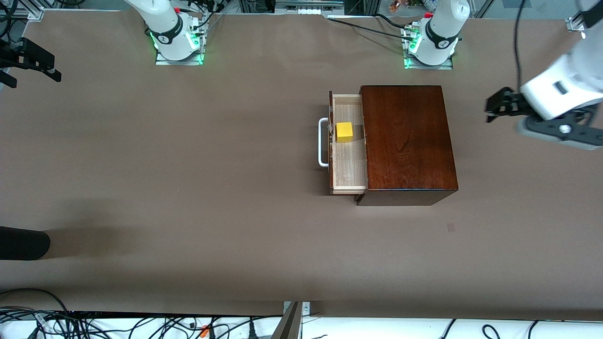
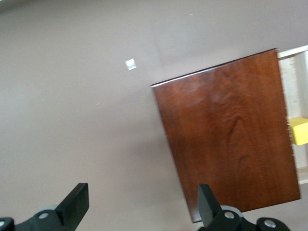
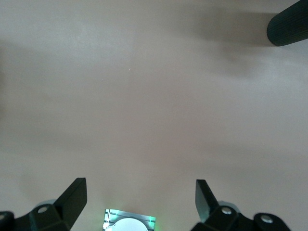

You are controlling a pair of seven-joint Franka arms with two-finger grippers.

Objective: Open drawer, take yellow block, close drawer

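Observation:
The glossy dark wooden box (image 1: 407,141) stands on the table in front of the left arm's base. Its drawer (image 1: 349,174) is pulled out toward the right arm's end, with the white bar handle (image 1: 322,143) leading. The yellow block (image 1: 344,132) lies in the pale tray, close to the drawer front. My left gripper (image 1: 489,110) hovers open and empty over the table at the left arm's end, off the box's closed side. In the left wrist view the gripper (image 2: 143,195) looks down on the box (image 2: 228,130) and the block (image 2: 299,131). My right gripper (image 1: 37,77) waits open over bare table (image 3: 141,190).
A black rounded cylinder (image 1: 23,242) juts in at the right arm's end, nearer the front camera. A small tape patch (image 1: 451,227) lies on the brown table nearer the camera than the box. Cables run along the table's front edge.

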